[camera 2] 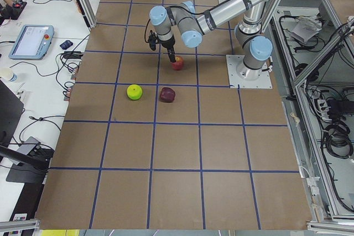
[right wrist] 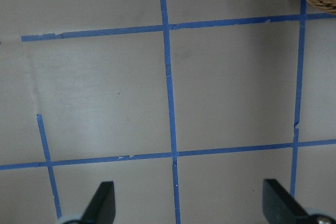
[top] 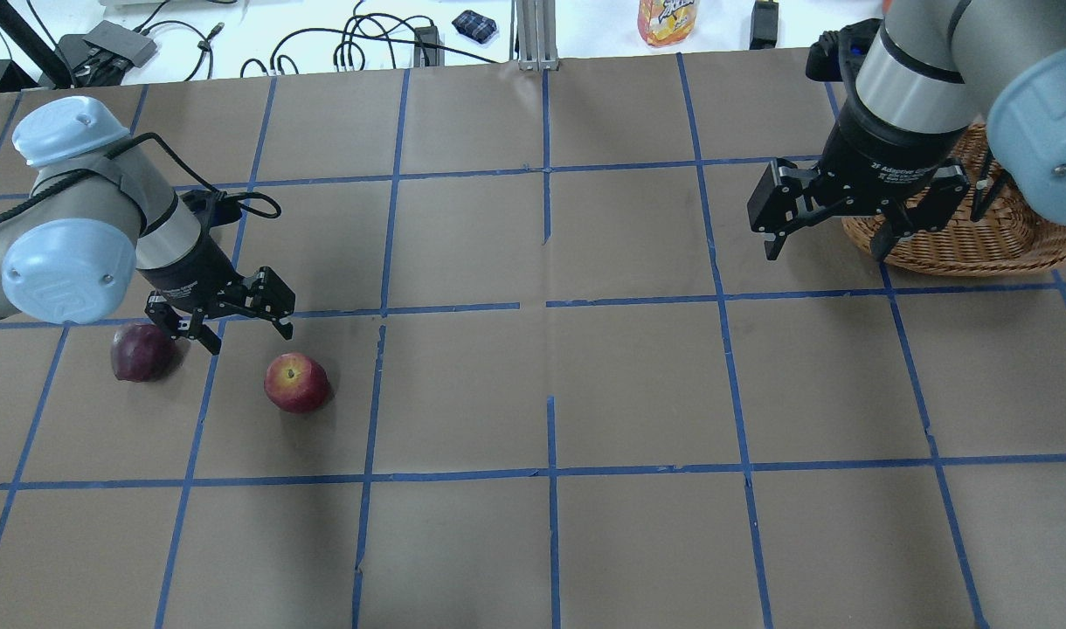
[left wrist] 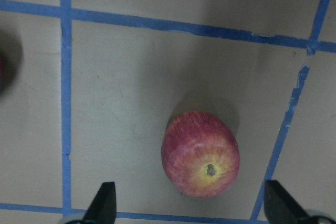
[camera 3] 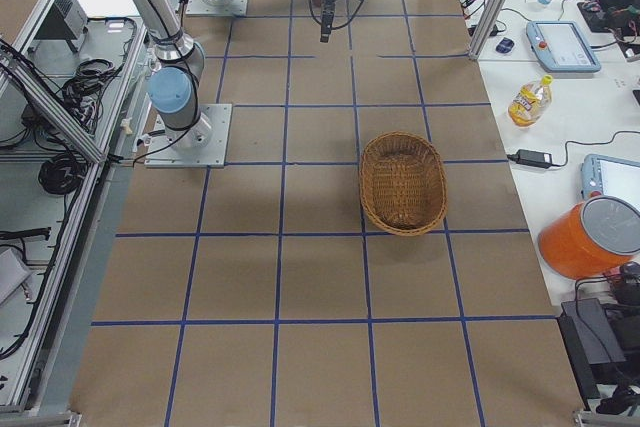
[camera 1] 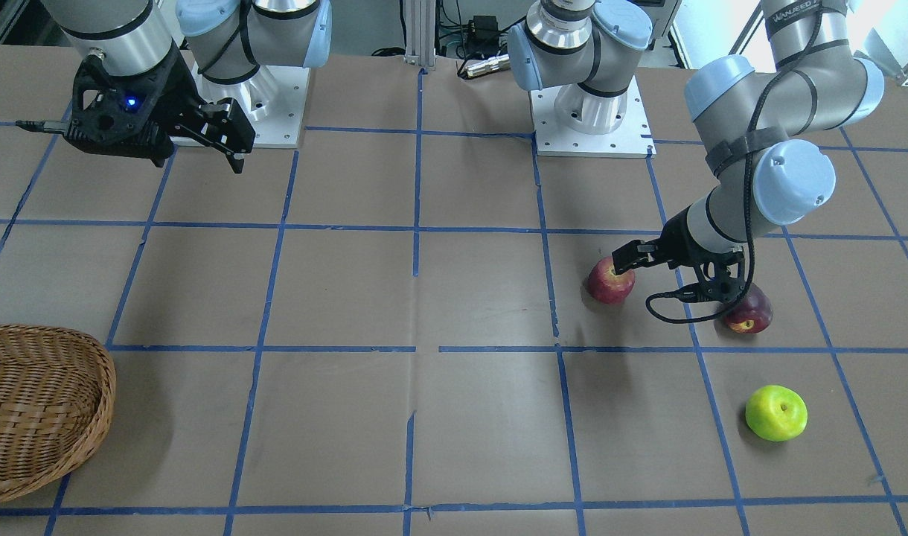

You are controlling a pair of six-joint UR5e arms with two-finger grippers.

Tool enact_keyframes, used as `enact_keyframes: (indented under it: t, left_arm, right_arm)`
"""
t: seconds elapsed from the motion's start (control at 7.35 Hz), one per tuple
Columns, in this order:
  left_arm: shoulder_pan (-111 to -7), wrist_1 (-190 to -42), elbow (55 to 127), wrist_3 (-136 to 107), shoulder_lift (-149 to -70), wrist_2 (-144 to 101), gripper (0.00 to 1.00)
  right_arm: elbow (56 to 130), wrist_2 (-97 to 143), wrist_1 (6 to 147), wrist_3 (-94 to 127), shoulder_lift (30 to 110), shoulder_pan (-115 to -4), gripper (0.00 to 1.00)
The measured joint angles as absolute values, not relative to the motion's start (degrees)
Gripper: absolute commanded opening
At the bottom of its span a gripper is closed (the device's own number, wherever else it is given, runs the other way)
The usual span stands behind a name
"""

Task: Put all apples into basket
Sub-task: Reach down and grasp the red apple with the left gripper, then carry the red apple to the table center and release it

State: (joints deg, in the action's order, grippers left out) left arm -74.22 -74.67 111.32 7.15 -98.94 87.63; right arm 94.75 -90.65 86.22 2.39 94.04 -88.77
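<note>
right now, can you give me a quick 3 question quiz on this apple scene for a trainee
1. True or false: the basket already holds an apple.
2. In the left wrist view, which apple lies between the open fingers of the left gripper? A) lime green B) red with yellow streaks C) dark maroon
3. Fill in: the right gripper hangs empty with its jaws ___.
Key: 1 false; 2 B, the red streaked apple; 3 open.
</note>
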Motion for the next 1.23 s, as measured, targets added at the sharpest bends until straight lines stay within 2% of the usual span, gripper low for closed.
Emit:
enact_keyframes:
  t: [0.68, 0.82, 0.95, 1.09, 1.23]
  left_arm:
    - [-74.44, -63.43, 119.98, 6.95, -101.56, 86.22, 1.00]
    - [-74.62, -62.18, 120.80, 7.06, -101.79, 86.13, 0.94]
    - [-74.71, -61.07, 121.69, 7.12, -101.84, 86.26, 0.01]
    - [-74.67, -59.17, 122.34, 7.08, -101.63, 86.72, 0.03]
    - [-74.83, -57.23, 122.34, 6.64, -100.68, 87.52, 0.00]
  right_arm:
    - [94.75, -90.68, 86.22, 2.28, 93.91, -88.77, 1.00]
    - [94.75, -90.66, 86.24, 2.30, 93.85, -88.77, 1.00]
    - [94.75, -90.74, 86.32, 2.32, 93.84, -88.77, 1.00]
    - [94.75, -90.73, 86.39, 2.31, 93.84, -88.76, 1.00]
    - [94.75, -90.62, 86.48, 2.29, 93.81, -88.74, 1.00]
